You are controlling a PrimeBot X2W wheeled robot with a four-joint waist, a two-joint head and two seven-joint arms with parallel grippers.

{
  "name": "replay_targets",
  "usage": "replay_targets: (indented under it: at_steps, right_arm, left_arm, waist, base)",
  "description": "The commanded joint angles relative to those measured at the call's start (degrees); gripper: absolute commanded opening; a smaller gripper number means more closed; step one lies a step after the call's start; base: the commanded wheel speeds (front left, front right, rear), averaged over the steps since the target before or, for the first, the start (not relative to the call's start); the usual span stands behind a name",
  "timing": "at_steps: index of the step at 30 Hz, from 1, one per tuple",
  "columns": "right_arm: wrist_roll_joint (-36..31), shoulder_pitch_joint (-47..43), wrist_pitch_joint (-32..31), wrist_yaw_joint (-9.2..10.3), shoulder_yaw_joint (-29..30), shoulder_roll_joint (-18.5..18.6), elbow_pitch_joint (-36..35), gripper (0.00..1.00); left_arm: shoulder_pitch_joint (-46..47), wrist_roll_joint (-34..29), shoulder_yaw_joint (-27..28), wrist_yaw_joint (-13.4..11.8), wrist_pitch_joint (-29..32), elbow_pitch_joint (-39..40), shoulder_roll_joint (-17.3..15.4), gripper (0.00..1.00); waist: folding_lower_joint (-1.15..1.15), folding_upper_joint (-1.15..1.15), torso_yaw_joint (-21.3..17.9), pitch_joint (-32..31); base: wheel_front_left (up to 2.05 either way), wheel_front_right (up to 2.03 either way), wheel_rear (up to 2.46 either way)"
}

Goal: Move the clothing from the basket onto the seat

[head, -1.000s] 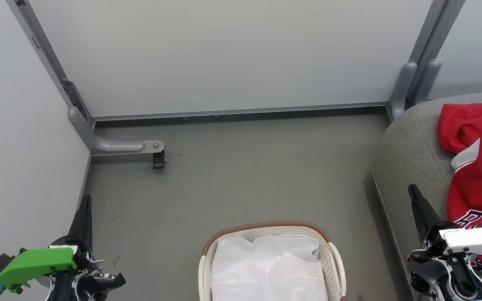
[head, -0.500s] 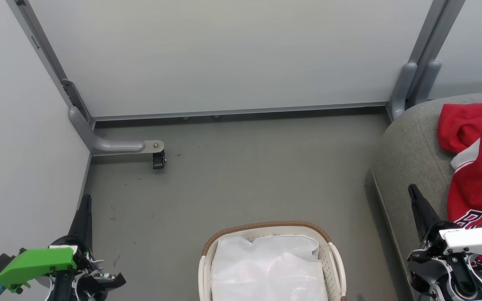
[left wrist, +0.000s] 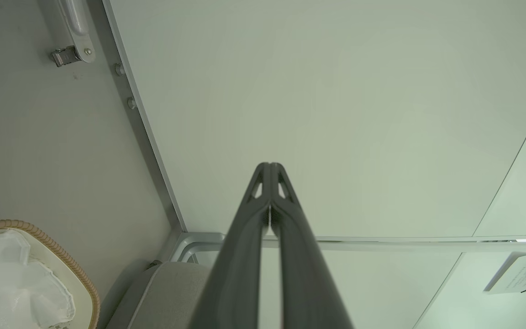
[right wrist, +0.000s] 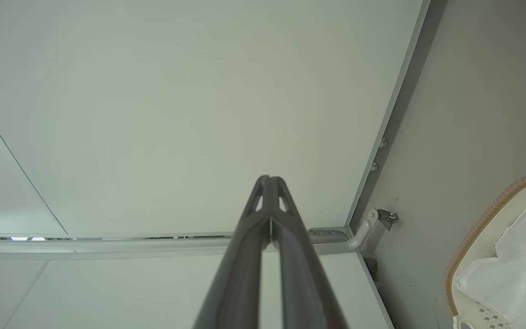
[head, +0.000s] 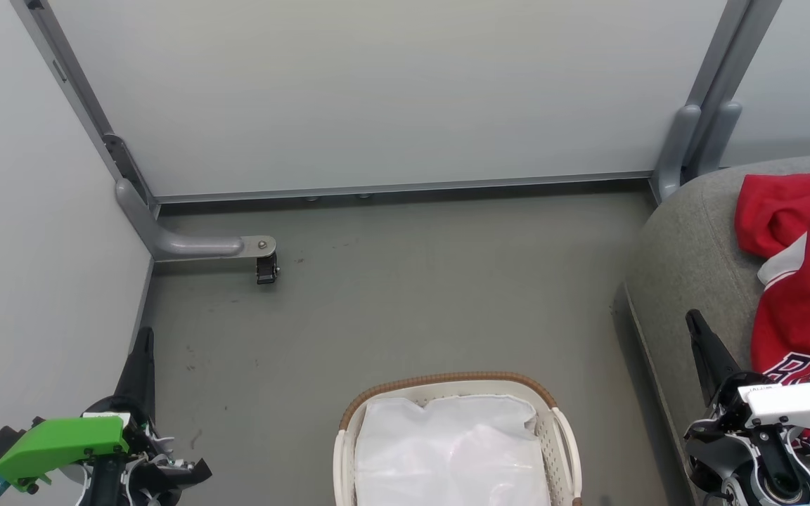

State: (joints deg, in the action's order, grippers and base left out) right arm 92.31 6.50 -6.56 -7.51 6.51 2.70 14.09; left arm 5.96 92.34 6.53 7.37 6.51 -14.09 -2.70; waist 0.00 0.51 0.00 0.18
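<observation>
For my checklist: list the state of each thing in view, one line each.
basket: upright on the floor, liner sheet inside
liner sheet: crumpled
clothing: lying on the seat
left gripper: shut, empty
right gripper: shut, empty

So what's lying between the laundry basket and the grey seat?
Nothing lies there: the head view shows a bare strip of floor between the basket and the seat. The clothing is up on the seat itself.
</observation>
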Motion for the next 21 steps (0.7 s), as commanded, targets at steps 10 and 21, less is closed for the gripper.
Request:
replay_targets:
  at_steps: [10, 21]
  right_arm:
    - [0.2, -0.6, -0.1, 0.04, 0.1, 0.3, -0.2, 0.0]
    - [0.2, -0.6, -0.1, 0.04, 0.1, 0.3, -0.2, 0.0]
  left_arm:
    - [0.6, 0.2, 0.1, 0.3, 0.2, 0.1, -0.3, 0.0]
    - [0.6, 0.2, 0.1, 0.3, 0.2, 0.1, -0.3, 0.0]
  waist:
    - [0.0, -0.51, 0.0, 0.0]
    - [0.0, -0.51, 0.0, 0.0]
  base:
    - [0.0, 0.0, 0.0]
    - [0.0, 0.0, 0.0]
